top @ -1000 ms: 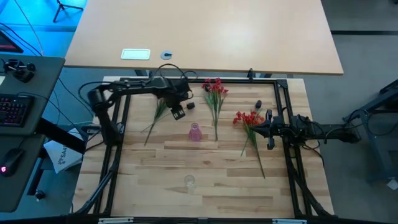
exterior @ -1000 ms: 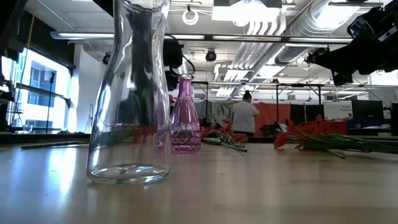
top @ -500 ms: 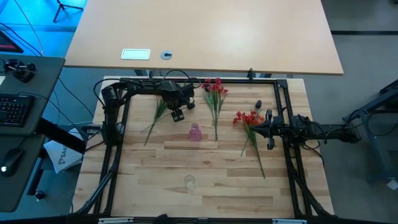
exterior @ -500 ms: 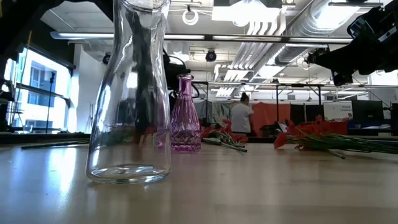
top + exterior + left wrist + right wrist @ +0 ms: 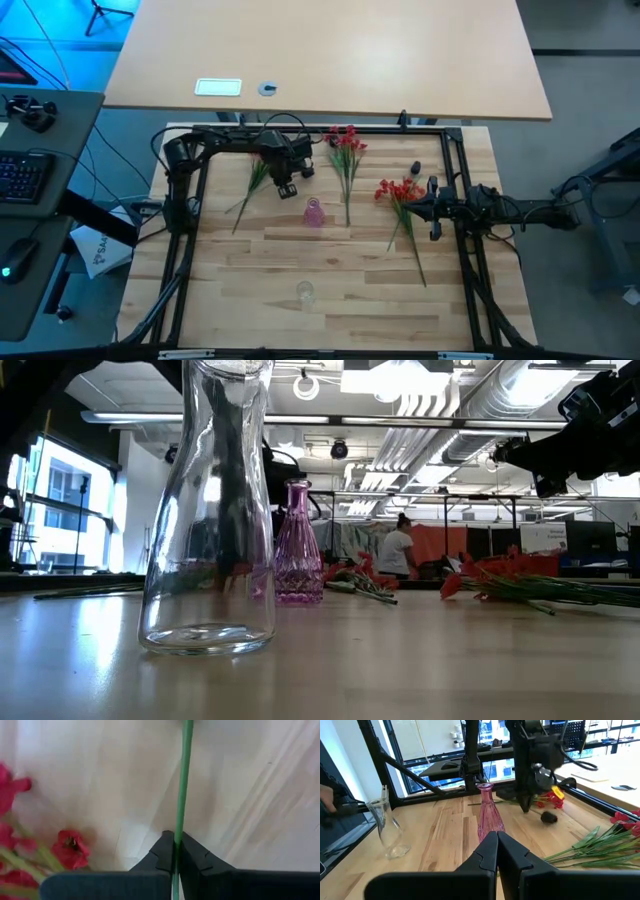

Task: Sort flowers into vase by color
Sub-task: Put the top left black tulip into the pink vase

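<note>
My left gripper (image 5: 286,186) points down over the table's far left part, shut on a thin green stem (image 5: 184,780). A dark flower head (image 5: 305,170) lies just right of it, and a green bunch (image 5: 250,188) lies to its left. Two red-blossomed bunches lie flat on the table, one at the far middle (image 5: 345,155) and one on the right (image 5: 400,195). The pink vase (image 5: 314,212) stands upright at the middle and the clear vase (image 5: 304,292) nearer the front. My right gripper (image 5: 418,208) hovers shut beside the right bunch and touches nothing. My left gripper pinches a single green stem (image 5: 178,837) between its two fingers (image 5: 162,852), coming from above and pointing down, with the fingers across the stem. The stem runs on over the wood beyond the fingertips. Which flower it belongs to does not show.
A black frame (image 5: 300,130) borders the table's far edge and sides. Bare wood lies between the two vases and along the near edge. A second table (image 5: 330,50) stands behind. In the low view a person (image 5: 400,550) moves in the room beyond.
The left arm's rear joints have swung a little toward the table's right, while its gripper has come down and shut by the dark flower head. The right arm has kept still. The person in the background has moved.
</note>
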Controlling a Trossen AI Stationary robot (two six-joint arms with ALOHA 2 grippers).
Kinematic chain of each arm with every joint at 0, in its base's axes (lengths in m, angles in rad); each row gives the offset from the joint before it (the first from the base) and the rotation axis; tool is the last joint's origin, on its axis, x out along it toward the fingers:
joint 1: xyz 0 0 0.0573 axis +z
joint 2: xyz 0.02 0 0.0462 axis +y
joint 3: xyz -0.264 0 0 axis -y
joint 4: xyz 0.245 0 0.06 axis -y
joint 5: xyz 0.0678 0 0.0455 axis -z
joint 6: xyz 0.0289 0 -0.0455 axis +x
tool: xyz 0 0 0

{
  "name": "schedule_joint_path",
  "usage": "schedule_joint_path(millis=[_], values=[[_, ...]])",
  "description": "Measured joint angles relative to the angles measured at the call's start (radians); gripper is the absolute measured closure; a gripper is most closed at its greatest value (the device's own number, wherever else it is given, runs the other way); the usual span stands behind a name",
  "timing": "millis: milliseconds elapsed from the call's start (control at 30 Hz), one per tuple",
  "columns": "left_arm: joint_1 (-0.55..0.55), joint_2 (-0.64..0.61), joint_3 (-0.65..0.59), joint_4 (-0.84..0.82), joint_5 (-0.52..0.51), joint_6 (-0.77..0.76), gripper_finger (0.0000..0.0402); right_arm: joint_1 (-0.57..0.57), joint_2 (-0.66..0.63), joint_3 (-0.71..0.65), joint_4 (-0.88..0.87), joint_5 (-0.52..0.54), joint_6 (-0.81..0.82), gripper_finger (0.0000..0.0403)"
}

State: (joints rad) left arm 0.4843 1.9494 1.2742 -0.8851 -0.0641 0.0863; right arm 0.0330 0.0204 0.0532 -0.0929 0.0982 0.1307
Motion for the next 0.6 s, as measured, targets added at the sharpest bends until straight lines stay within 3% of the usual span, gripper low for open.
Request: schedule_joint_path(millis=[200, 367, 600], values=[[0.035, -0.297, 0.007, 0.108, 0.076, -0.104, 0.0401, 0.000, 0.000, 0.000, 0.000, 0.000, 0.000, 0.0403], [0.017, -0.552, 0.008, 0.326, 0.164, -0.212, 0.0401, 0.000, 0.000, 0.000, 0.000, 0.000, 0.000, 0.0403], [-0.130, -0.794, 0.009, 0.573, 0.214, -0.251, 0.0401, 0.000, 0.000, 0.000, 0.000, 0.000, 0.000, 0.0403]])
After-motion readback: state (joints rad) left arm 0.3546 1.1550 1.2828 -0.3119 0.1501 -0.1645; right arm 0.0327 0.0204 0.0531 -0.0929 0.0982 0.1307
